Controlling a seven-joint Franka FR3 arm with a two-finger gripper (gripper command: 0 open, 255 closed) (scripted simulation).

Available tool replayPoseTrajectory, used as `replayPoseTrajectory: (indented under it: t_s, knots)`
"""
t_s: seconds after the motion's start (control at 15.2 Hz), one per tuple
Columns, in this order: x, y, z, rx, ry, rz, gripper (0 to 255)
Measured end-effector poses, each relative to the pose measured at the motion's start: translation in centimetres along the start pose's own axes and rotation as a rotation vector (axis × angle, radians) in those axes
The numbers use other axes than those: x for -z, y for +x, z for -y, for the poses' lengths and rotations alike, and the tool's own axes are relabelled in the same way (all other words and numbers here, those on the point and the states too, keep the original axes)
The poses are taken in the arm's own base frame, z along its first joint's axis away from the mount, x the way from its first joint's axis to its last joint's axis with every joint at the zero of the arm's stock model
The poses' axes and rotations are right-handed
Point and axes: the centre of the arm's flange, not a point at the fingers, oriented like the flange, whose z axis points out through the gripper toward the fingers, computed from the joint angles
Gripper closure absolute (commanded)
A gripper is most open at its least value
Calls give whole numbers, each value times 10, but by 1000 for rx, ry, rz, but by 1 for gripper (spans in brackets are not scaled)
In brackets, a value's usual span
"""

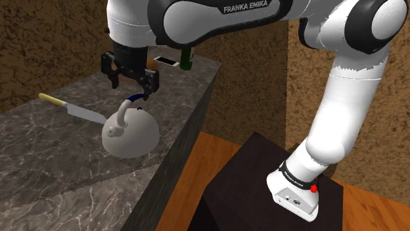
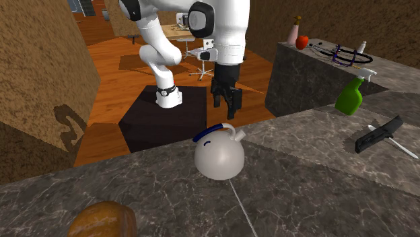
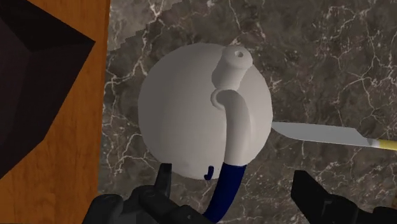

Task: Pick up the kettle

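In the shoulder view's centre left, the white domed kettle (image 1: 131,134) sits on a dark marble counter (image 1: 59,177), close to its right-hand edge.
The gripper (image 1: 133,85) hangs just above the blue-ended handle, jaws apart and clasping nothing. A knife (image 1: 72,109) lies to the kettle's left, and whether its tip touches the kettle is hard to tell; bare marble lies in front.

The white Franka arm (image 1: 341,111) climbs from its foot at about five o'clock in the shoulder view, bends at the top, and stretches its forearm toward ten o'clock. The wrist turns the black gripper (image 1: 135,88) straight down, toward six o'clock. Its two fingers (image 3: 312,194) stand spread wide apart.
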Motion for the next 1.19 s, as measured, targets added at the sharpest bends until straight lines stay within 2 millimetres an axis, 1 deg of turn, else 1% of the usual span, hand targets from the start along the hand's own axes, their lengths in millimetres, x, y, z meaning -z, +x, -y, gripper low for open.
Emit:
replayPoseTrajectory:
  t_s: [0.07,0.2,0.33,0.59,0.66,1.19]
  knots:
    - [-4,0,7,-20,-2,-3,0]
    - [-13,-2,14,-37,-4,-8,0]
    - [-24,-3,16,-41,-5,-9,0]
    - [-44,-6,12,-43,-5,-10,0]
    - [-45,-6,12,-43,-5,-10,255]
    - [-46,-6,12,-43,-3,-10,255]
